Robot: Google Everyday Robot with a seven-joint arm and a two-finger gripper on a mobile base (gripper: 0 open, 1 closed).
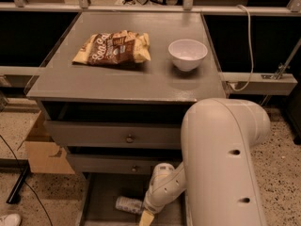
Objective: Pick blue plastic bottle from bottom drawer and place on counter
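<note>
On the table [117,81] a brown chip bag [113,48] is lying at left rear and a white bowl [187,54] is sitting at right, well apart. Below, the upper drawer [94,134] and middle drawer [99,163] are showing knobbed fronts. The bottom drawer [101,197] is standing pulled out, with the blue plastic bottle [129,204] lying on its side inside. The arm [221,164] is filling the lower right foreground and bending down into that drawer. The gripper [146,218] is sitting at the frame's bottom edge, just right of the bottle; contact cannot be told. A cardboard box [44,149] is sitting on the floor, left.
</note>
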